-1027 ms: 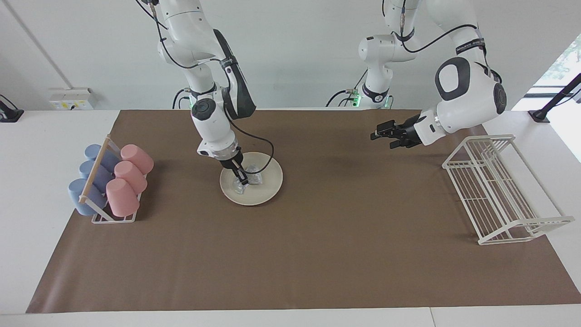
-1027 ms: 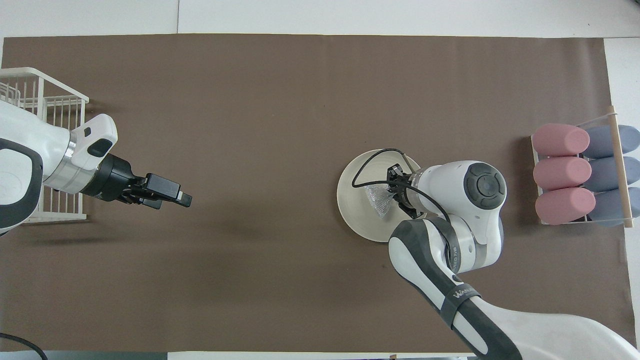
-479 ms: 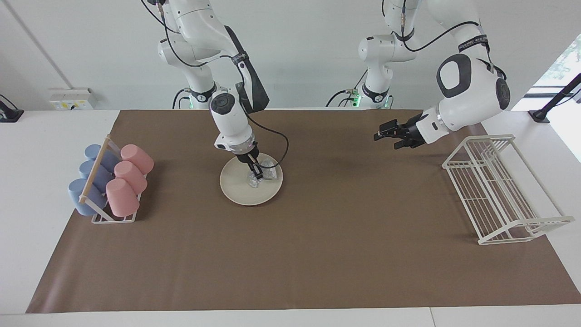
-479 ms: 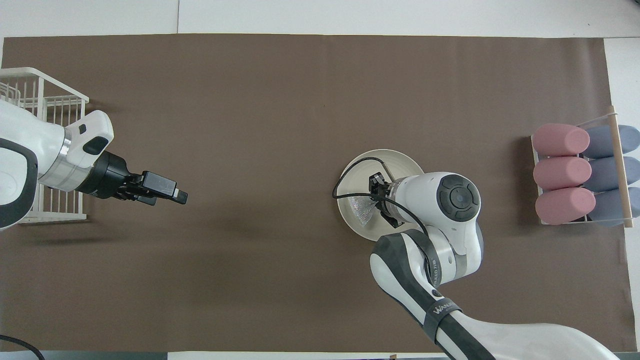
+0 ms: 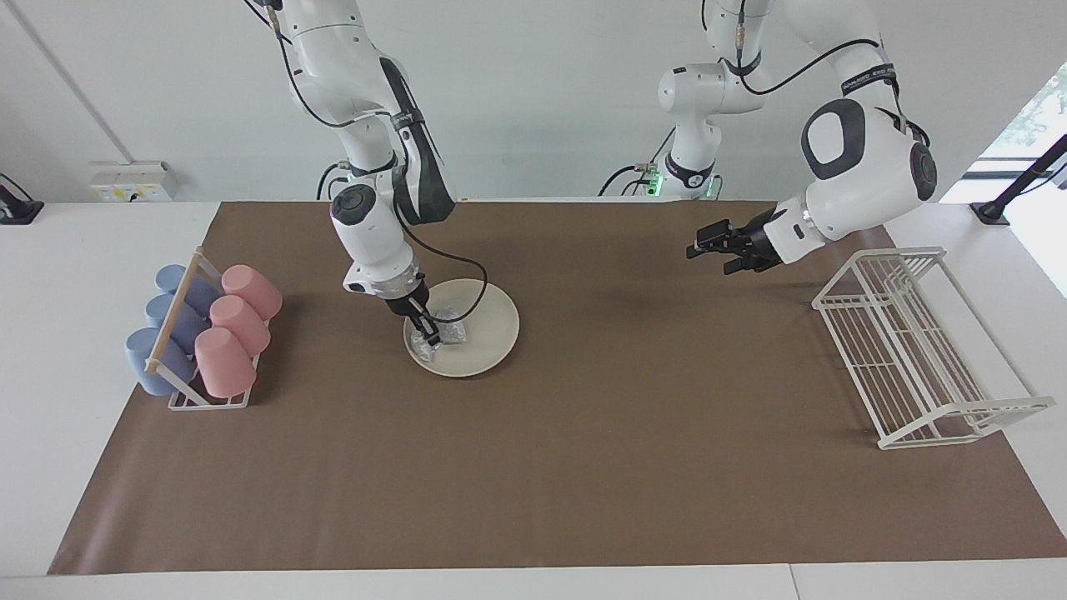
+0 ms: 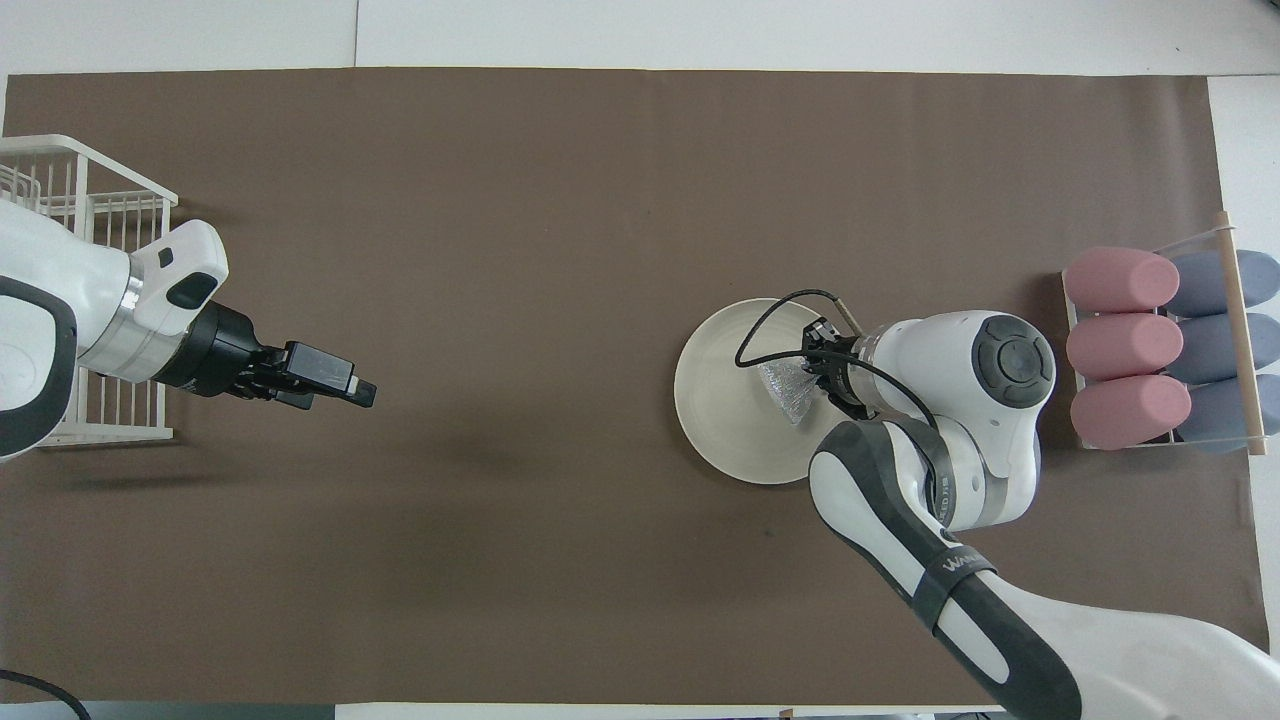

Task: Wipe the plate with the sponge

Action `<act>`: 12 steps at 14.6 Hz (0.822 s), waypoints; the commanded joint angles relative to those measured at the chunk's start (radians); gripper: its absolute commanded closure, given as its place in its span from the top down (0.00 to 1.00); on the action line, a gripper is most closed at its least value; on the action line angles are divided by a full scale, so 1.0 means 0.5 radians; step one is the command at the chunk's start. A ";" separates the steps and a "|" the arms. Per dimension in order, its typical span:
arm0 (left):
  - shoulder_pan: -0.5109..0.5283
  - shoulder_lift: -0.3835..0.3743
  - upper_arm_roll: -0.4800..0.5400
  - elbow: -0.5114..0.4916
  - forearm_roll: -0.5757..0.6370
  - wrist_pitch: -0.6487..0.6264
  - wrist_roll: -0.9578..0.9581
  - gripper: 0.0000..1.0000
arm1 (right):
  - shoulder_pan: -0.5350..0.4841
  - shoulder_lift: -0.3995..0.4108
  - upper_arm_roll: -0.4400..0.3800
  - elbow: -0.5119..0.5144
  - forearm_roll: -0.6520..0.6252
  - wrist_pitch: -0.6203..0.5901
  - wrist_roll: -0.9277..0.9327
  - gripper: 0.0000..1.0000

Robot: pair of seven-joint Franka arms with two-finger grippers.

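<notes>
The cream-white plate lies on the brown mat toward the right arm's end; it also shows in the overhead view. My right gripper is down on the plate and shut on the silvery sponge, pressing it on the part of the plate nearest the cup rack. In the overhead view the sponge pokes out from under the right gripper, whose wrist hides the plate's edge. My left gripper waits in the air over bare mat beside the wire rack; it also shows in the overhead view.
A rack of pink and blue cups lies at the right arm's end of the mat, also in the overhead view. A white wire rack stands at the left arm's end, also in the overhead view.
The right gripper swept the sponge across the plate toward the left arm's end, then back toward the cup rack. The left arm has barely moved.
</notes>
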 commanded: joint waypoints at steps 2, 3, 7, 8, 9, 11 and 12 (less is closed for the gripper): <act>-0.088 -0.021 0.008 -0.001 0.048 0.062 -0.044 1.00 | 0.183 0.026 0.016 -0.041 -0.034 0.040 0.366 0.00; -0.094 -0.021 0.008 -0.001 0.048 0.068 -0.044 1.00 | 0.263 0.029 0.016 -0.041 -0.031 0.052 0.510 0.00; -0.091 -0.021 0.008 -0.001 0.048 0.071 -0.041 1.00 | 0.334 0.033 0.016 -0.041 -0.034 0.058 0.662 0.00; -0.088 -0.021 0.008 -0.001 0.048 0.071 -0.041 1.00 | 0.337 0.033 0.016 -0.041 -0.034 0.058 0.674 0.00; -0.091 -0.021 0.008 -0.001 0.048 0.071 -0.044 1.00 | 0.340 0.033 0.016 -0.041 -0.034 0.055 0.674 0.00; -0.082 -0.021 0.011 -0.007 0.048 0.099 -0.041 1.00 | 0.341 0.033 0.016 -0.022 -0.034 0.055 0.671 0.00; -0.076 -0.021 0.011 -0.010 0.048 0.108 -0.041 1.00 | 0.341 0.030 0.016 0.014 -0.031 0.040 0.677 0.00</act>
